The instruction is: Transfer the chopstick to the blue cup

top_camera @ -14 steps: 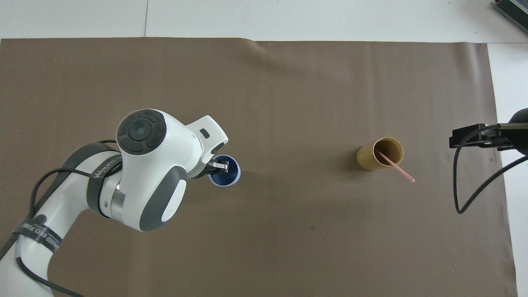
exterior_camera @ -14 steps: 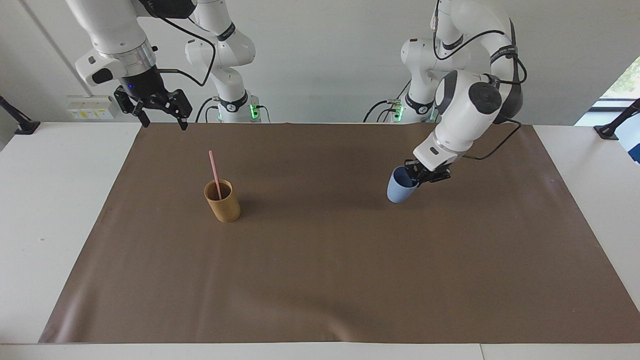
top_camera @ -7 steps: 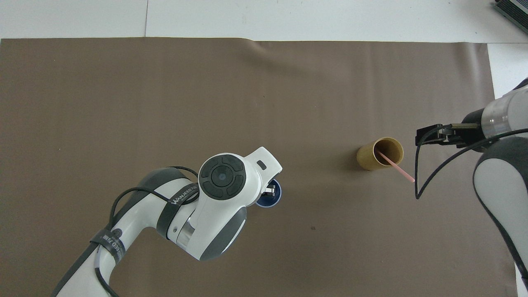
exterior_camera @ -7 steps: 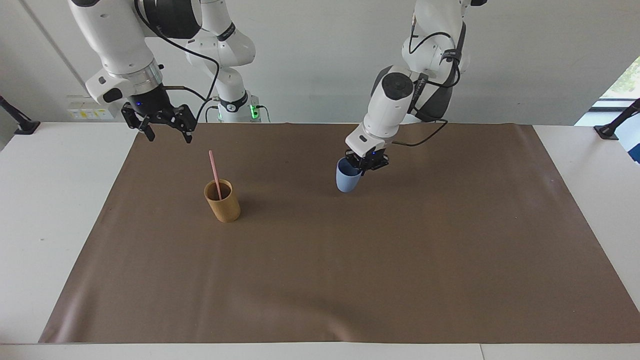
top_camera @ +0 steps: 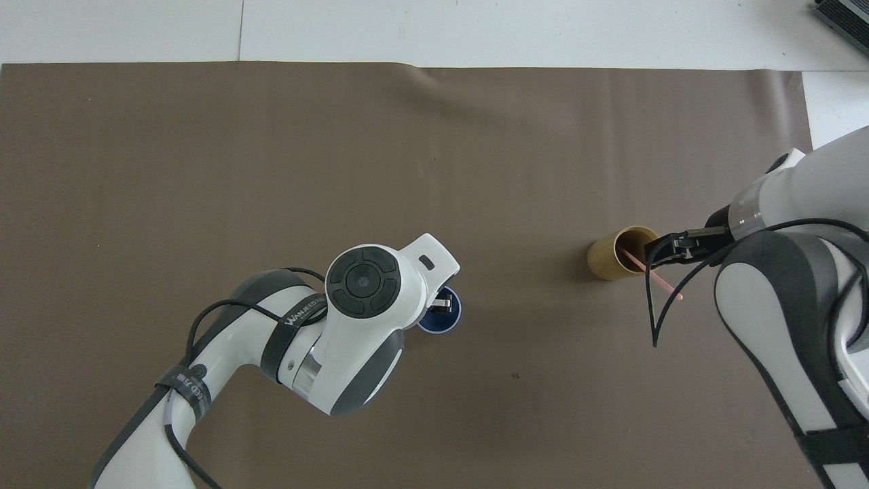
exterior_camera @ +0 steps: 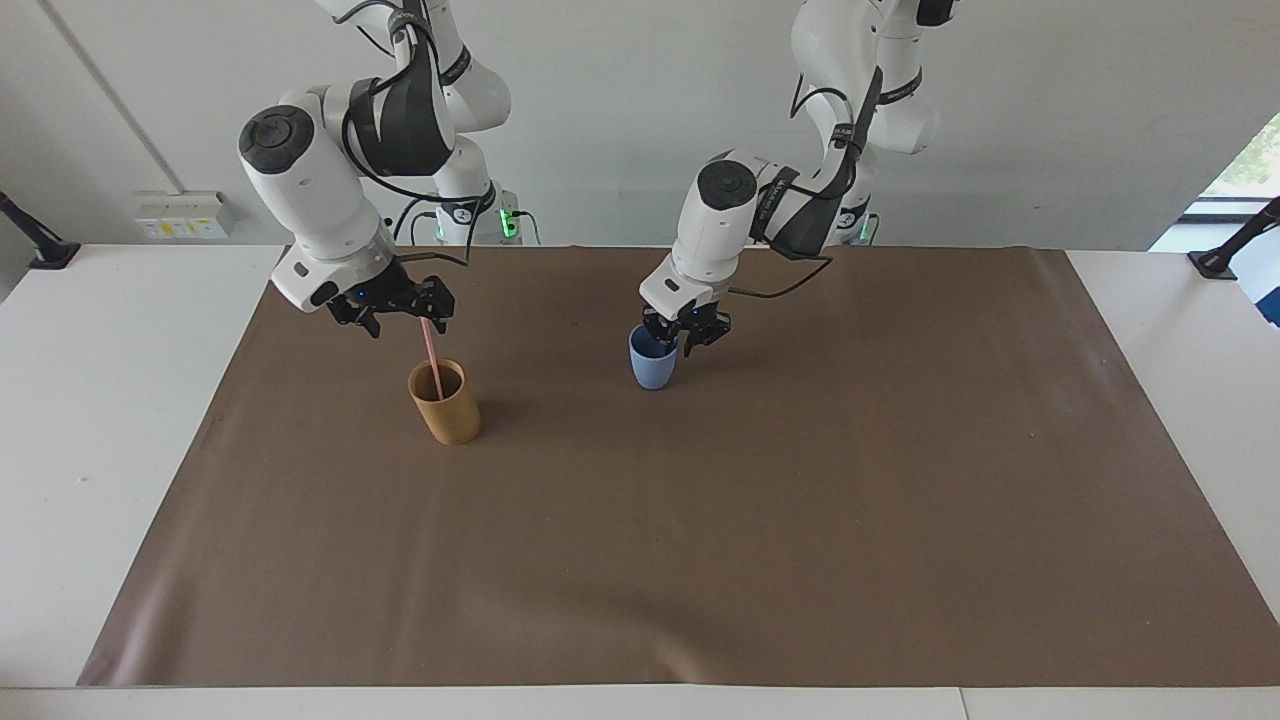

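Note:
The pale-pink chopstick [exterior_camera: 432, 365] [top_camera: 672, 291] stands slanted in a tan cup [exterior_camera: 447, 410] [top_camera: 607, 261] toward the right arm's end of the table. My right gripper [exterior_camera: 408, 320] [top_camera: 662, 246] hangs open at the chopstick's upper end, one finger on each side of it; whether it touches I cannot tell. The blue cup [exterior_camera: 652, 368] [top_camera: 441, 319] stands upright on the mat near the table's middle. My left gripper [exterior_camera: 683, 338] [top_camera: 442, 302] sits right at the cup's rim.
A brown mat [exterior_camera: 700, 520] covers most of the white table. Only the two cups stand on it. The left arm's wrist and forearm [top_camera: 353, 319] hide the mat beside the blue cup in the overhead view.
My left arm carried the tilted blue cup toward the tan cup and brought it upright onto the mat. My right gripper dropped from the mat's edge to the chopstick's top.

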Motion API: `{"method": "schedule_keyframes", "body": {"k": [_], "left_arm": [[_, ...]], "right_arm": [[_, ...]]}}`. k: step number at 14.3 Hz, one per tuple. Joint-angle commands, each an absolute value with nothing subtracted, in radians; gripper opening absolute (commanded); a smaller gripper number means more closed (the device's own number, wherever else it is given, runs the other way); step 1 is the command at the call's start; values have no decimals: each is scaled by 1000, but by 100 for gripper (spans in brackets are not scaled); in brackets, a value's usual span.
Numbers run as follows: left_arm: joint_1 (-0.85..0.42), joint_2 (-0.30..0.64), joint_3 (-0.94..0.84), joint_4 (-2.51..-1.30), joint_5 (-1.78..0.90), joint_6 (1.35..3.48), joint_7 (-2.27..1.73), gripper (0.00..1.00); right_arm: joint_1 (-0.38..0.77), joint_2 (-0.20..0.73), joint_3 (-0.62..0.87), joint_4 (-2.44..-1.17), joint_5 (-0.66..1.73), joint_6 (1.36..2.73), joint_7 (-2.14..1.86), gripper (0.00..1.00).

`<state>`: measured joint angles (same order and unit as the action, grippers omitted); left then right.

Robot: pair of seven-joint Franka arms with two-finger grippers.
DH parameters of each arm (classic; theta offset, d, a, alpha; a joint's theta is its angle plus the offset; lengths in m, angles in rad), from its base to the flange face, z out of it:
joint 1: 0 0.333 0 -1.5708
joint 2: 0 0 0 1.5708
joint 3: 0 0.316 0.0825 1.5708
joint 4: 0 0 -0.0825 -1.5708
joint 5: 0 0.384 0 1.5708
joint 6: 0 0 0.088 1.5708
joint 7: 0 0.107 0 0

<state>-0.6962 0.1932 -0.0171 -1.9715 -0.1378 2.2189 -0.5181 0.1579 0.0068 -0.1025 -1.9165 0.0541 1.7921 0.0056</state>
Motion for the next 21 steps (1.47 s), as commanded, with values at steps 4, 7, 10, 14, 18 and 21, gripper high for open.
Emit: {"method": "schedule_keyframes", "body": {"k": [4,7,10,14,18,21], "left_arm": [[-637,88,-12,-1967,-118,2131,-515,100],[-551,-3,-12,-1977,-118,2031,-407,100],[-439,-57,-12,-1973,-104,1985,-267,100],[-283,-58,-12,-1904,-74,1965,-95,100],[-154,-46,-12,-1752,-69,1798,78,100],[-97,-41,-12,-1622,-19,1668,138,100]], "right_arm": [[150,-17,-103,-1997,72,1772,-61,96],[150,-14,-103,-1994,72,1763,-61,53],[152,-12,-103,-1991,71,1763,-60,12],[153,-11,-103,-1987,72,1758,-54,0],[153,11,-101,-1936,72,1703,-51,0],[152,3,-103,-1853,72,1608,-49,0]]}}
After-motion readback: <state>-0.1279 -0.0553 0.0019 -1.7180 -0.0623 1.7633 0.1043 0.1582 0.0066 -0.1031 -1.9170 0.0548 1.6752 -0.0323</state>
